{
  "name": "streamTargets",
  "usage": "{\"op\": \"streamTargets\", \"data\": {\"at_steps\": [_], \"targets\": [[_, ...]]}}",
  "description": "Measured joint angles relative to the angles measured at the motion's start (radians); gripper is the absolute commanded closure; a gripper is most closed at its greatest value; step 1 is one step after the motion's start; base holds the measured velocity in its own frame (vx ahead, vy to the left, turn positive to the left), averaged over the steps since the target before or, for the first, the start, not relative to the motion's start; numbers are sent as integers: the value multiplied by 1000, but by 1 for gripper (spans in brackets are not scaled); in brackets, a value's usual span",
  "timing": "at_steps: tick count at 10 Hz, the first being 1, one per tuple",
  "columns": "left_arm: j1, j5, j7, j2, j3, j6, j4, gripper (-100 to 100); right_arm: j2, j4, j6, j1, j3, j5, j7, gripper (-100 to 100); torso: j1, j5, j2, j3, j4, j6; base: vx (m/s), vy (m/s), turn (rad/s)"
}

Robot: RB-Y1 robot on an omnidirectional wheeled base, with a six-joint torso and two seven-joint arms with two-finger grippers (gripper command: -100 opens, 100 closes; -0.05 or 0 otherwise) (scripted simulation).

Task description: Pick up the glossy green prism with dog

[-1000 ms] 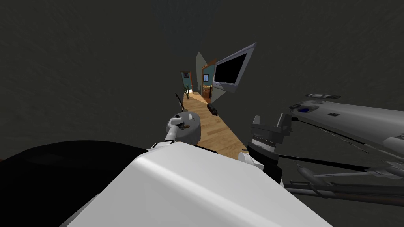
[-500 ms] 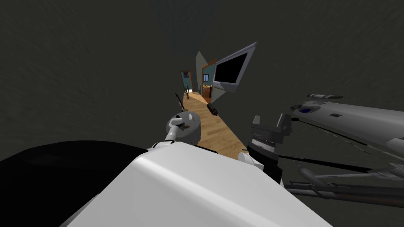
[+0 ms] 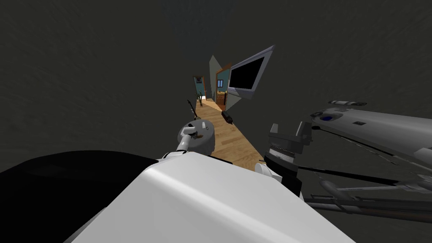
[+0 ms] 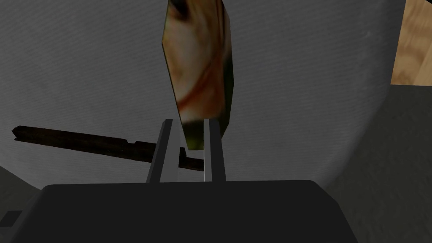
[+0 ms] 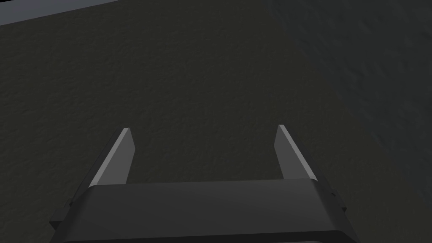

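The prism (image 4: pixel 202 63) carries a tan dog picture with glossy green edges and lies on a round grey table (image 4: pixel 84 63). My left gripper (image 4: pixel 190 139) is nearly shut above the prism's near end, the right finger over it. In the head view the left gripper (image 3: pixel 190 134) sits over that same round table (image 3: pixel 206 141), just above my chest. My right gripper (image 3: pixel 290 130) hangs to the right of it, and the right wrist view shows this gripper (image 5: pixel 202 147) open and empty before a dark surface.
A thin dark stick-like object (image 4: pixel 76 141) lies on the table beside my left fingers. A strip of wooden floor (image 3: pixel 230 139) runs past the table toward a doorway, with a small dark object (image 3: pixel 227 117) on it. A dark screen (image 3: pixel 249 76) hangs beyond, and long grey equipment (image 3: pixel 379 130) stretches along the right.
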Motion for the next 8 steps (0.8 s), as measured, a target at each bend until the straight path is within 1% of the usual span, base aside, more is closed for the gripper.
{"op": "streamTargets", "data": {"at_steps": [2,3,4,7,8], "targets": [[0,0,0,0,0,1,0,100,0,0,0,0,0,0,0,0,2,1,-2,-1,-1,0,0,0,0],[0,0,0,0,0,1,0,0,0,0,0,0,0,0,0,0,3,1,-3,-2,-1,0,0,0,0],[0,0,0,0,0,1,0,100,0,0,0,0,0,0,0,0,3,1,-3,-2,-1,0,6,12,-13],[-6,1,-1,4,9,54,-36,100,0,0,0,0,0,0,0,0,2,0,-2,-1,0,1,-2,1,-4],[-7,1,-1,5,10,59,-39,0,0,0,0,0,0,0,0,0,2,1,-2,-1,-1,1,0,0,0]]}}
